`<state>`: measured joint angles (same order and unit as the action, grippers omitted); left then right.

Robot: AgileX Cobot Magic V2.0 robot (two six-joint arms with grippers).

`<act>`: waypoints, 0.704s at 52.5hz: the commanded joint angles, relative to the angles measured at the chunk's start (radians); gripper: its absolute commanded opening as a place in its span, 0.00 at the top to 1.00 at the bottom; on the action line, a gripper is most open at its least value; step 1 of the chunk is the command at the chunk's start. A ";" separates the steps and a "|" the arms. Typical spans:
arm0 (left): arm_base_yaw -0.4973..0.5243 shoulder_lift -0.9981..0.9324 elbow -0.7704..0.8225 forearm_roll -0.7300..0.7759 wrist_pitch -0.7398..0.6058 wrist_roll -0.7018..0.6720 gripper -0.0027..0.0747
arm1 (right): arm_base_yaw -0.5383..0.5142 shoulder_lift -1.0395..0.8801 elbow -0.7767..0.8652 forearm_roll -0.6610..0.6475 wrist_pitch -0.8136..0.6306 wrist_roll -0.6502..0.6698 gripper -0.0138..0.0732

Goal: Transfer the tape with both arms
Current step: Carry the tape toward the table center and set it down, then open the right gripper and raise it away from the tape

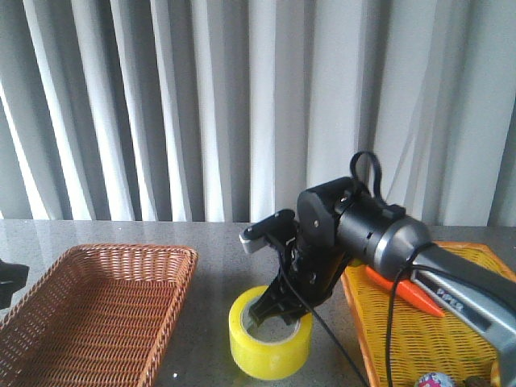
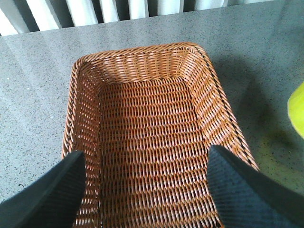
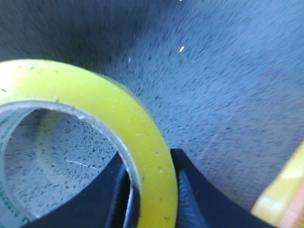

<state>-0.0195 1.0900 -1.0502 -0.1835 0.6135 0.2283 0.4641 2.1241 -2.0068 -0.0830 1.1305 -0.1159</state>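
Tape (image 1: pixel 270 343) is held up above the grey table (image 1: pixel 210 242), between the brown basket (image 1: pixel 97 314) and the yellow basket (image 1: pixel 419 339). Right gripper (image 1: pixel 278 310) holds it, fingers (image 3: pixel 199 199) closed over the roll's wall, one inside the core, one outside. Left gripper (image 2: pixel 147 190) hangs over the brown basket, its fingers apart and holding nothing. An orange carrot (image 1: pixel 403 292) lies in the yellow basket.
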 commanded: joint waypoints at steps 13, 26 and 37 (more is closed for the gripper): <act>-0.002 -0.015 -0.025 -0.011 -0.055 -0.006 0.29 | -0.016 0.044 -0.032 0.000 -0.040 0.053 0.67; -0.002 -0.015 -0.025 -0.011 -0.053 -0.006 0.29 | -0.026 0.050 -0.079 0.029 -0.016 0.051 0.43; -0.002 -0.015 -0.025 -0.011 -0.035 -0.006 0.29 | -0.026 -0.028 -0.177 0.059 -0.018 0.076 0.19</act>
<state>-0.0195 1.0900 -1.0502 -0.1835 0.6259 0.2283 0.4464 2.2166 -2.1269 -0.0221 1.1550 -0.0583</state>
